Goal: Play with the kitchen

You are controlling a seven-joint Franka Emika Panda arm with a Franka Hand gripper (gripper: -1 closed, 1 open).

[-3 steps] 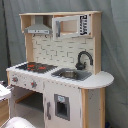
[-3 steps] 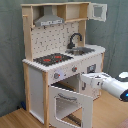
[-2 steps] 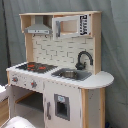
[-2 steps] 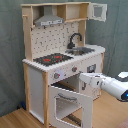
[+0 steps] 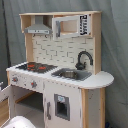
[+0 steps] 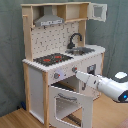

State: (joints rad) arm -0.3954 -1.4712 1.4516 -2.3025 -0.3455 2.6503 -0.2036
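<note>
Nearest in the second exterior view, the arm (image 6: 111, 86) comes in from the second exterior view's right, white with a dark joint, narrowing toward the front of the kitchen (image 6: 62, 55). Its gripper (image 6: 78, 75) ends just beside the knob panel, above the oven door (image 6: 67, 102), which stands swung open (white frame, a window in it). Whether the tip touches the panel, and how far the fingers are parted or whether they hold anything, I cannot tell: the tip shows only as a pale blunt end.

In the first exterior view, a pale rounded shape at the bottom edge is probably part of the same arm.

The kitchen stands on a wooden floor (image 6: 15, 119) against a grey curtain (image 5: 114, 45), filling most of both exterior views. On the counter, the red-ringed black hob (image 5: 36, 66) lies toward the first exterior view's left, the sink (image 5: 72, 75) to the first exterior view's right, with the black tap (image 5: 83, 59) curving over it. Behind them rises the white tile-patterned back (image 5: 57, 49). Farther up sit the grey hood (image 5: 38, 29) and a small cupboard with its windowed door (image 6: 98, 11) ajar.
</note>
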